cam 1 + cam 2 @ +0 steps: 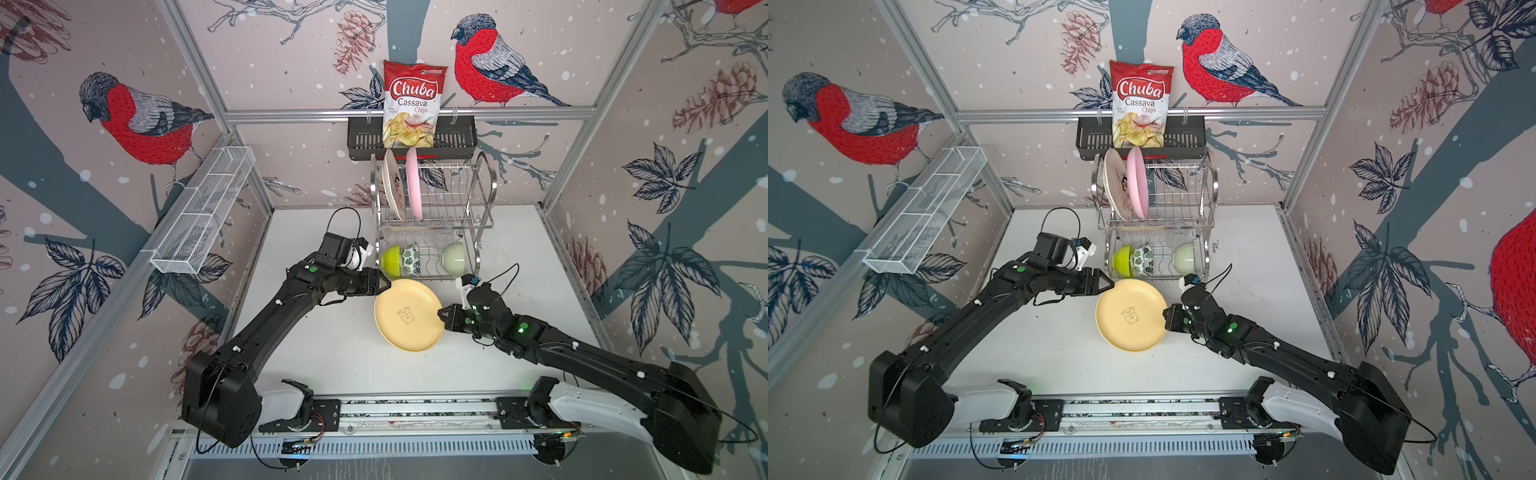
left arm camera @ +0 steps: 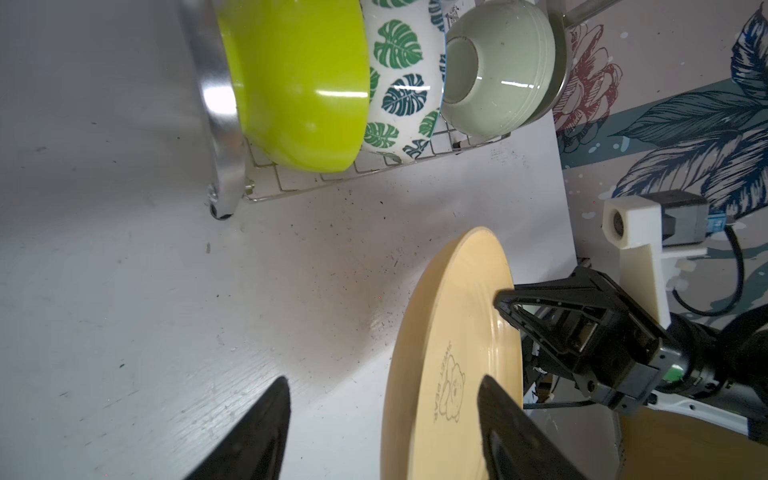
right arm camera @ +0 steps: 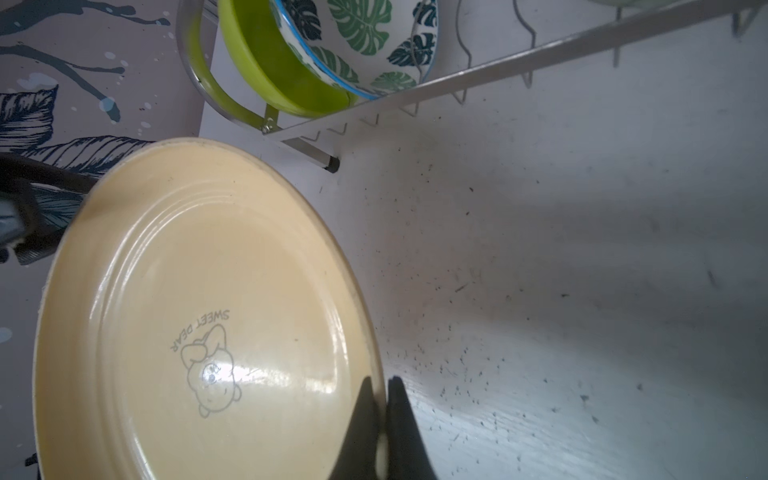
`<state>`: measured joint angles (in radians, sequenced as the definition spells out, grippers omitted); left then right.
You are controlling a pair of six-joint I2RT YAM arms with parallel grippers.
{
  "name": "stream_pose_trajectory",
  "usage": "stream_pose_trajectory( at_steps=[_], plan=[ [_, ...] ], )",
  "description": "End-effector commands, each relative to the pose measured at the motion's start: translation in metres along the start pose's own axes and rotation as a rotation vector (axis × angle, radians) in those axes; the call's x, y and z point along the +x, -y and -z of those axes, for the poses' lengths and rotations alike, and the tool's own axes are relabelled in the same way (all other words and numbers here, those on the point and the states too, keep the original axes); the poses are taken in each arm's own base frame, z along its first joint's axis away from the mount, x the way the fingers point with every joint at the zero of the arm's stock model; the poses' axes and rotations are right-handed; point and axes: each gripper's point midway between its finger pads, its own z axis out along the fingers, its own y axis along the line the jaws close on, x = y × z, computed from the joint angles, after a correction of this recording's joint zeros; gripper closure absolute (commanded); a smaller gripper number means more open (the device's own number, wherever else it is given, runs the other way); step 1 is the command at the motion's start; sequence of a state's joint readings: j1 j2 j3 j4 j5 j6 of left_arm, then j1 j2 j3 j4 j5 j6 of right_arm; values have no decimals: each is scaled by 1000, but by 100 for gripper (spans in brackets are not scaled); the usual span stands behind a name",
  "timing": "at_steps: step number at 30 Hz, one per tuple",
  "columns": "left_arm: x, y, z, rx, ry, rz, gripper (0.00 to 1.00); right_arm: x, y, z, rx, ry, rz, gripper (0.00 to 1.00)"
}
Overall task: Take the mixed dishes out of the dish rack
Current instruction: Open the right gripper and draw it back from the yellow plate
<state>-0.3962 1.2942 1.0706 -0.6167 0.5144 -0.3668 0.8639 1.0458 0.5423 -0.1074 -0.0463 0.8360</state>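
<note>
Your right gripper (image 3: 380,380) has its fingers (image 3: 361,415) closed on the rim of the tan plate (image 1: 407,316), one finger on the plate's printed face and the other on its back. The plate is out of the dish rack (image 1: 449,195) and sits tilted just in front of the rack's lower tier, face up toward the camera in both top views. You cannot tell from these views whether its lower edge touches the table (image 1: 324,345).

Your left gripper (image 1: 380,284) is at the plate's opposite rim, on the side nearest the rack's left end frame. Its fingers (image 2: 511,428) stand apart: the left wrist view shows the rim between them with table showing beside it, so this hand pinches nothing.

In the rack's upper tier the cream plate (image 1: 392,187) and the pink plate (image 1: 413,187) stand on edge side by side at the left end. In the lower tier the lime bowl (image 1: 391,261) and the leaf-print bowl (image 1: 411,259) lean together at the left end, and the pale green bowl (image 1: 453,256) sits apart near the right end.

Above the rack a chips bag (image 1: 411,99) stands in a black basket (image 1: 457,137).
</note>
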Motion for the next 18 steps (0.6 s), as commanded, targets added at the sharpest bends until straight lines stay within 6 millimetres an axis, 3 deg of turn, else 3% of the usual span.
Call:
stream_pose_trajectory(
  at_steps=[1,11,18],
  plan=[
    [-5,-5,5,-50,25,-36,23,7,14,1,37,4,-30,100],
    [-17,-5,12,-78,70,-52,19,30,63,5,169,14,-59,100],
    [-15,-6,8,-71,58,-39,19,37,82,0,226,34,-88,100]
  ],
)
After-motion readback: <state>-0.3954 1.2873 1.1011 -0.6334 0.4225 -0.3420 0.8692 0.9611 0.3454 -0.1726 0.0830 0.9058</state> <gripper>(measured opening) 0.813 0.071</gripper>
